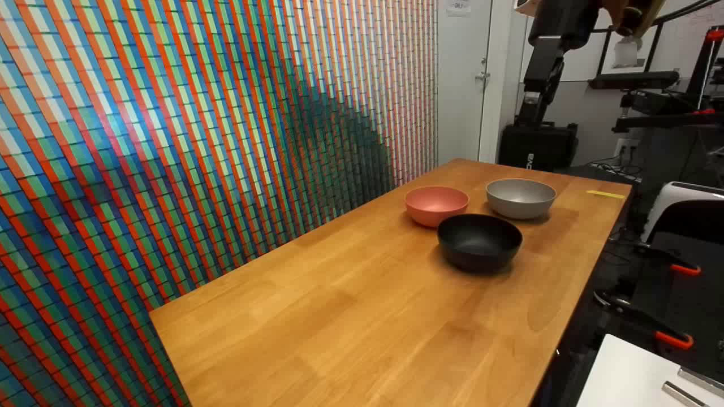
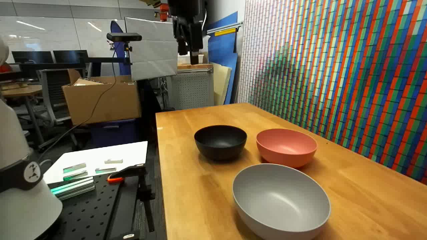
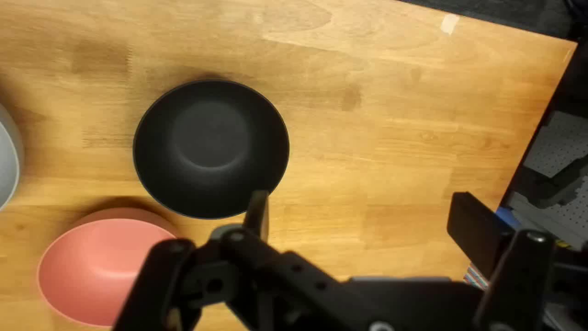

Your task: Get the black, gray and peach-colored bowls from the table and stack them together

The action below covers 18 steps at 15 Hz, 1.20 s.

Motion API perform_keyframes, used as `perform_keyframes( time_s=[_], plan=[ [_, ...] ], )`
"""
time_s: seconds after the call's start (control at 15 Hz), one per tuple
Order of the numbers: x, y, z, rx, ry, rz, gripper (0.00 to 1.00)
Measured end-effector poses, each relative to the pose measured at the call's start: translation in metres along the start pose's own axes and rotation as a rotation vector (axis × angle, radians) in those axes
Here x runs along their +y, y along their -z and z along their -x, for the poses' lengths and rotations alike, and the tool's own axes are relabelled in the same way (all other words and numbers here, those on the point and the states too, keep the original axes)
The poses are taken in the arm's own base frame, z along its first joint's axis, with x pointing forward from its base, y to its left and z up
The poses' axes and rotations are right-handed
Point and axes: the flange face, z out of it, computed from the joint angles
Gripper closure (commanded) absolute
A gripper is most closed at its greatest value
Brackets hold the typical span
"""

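Note:
The black bowl (image 1: 479, 243) stands upright and empty on the wooden table; it also shows in an exterior view (image 2: 220, 143) and the wrist view (image 3: 211, 147). The peach bowl (image 1: 436, 207) stands beside it, nearer the patterned wall, also in the wrist view (image 3: 98, 271). The gray bowl (image 2: 282, 201) stands apart from the black one; only its edge (image 3: 8, 158) shows in the wrist view. All three bowls are separate and empty. My gripper (image 3: 358, 202) is open and empty, high above the table, also in an exterior view (image 2: 188, 55). One finger overlaps the black bowl's rim in the wrist view.
The wooden table (image 1: 317, 305) runs along a colourful tiled wall (image 1: 226, 141). Beside the table are a white board (image 2: 110, 153) with metal pieces and a black perforated base (image 2: 86, 210). A cardboard box (image 2: 103, 100) and a camera on a stand (image 2: 124, 36) are behind.

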Motion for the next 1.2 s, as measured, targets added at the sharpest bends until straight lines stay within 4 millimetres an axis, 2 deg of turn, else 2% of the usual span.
perform_keyframes(
  time_s=[1.2],
  plan=[
    [0.0024, 0.0012, -0.0032, 0.014, -0.009, 0.006, 0.0]
  ],
)
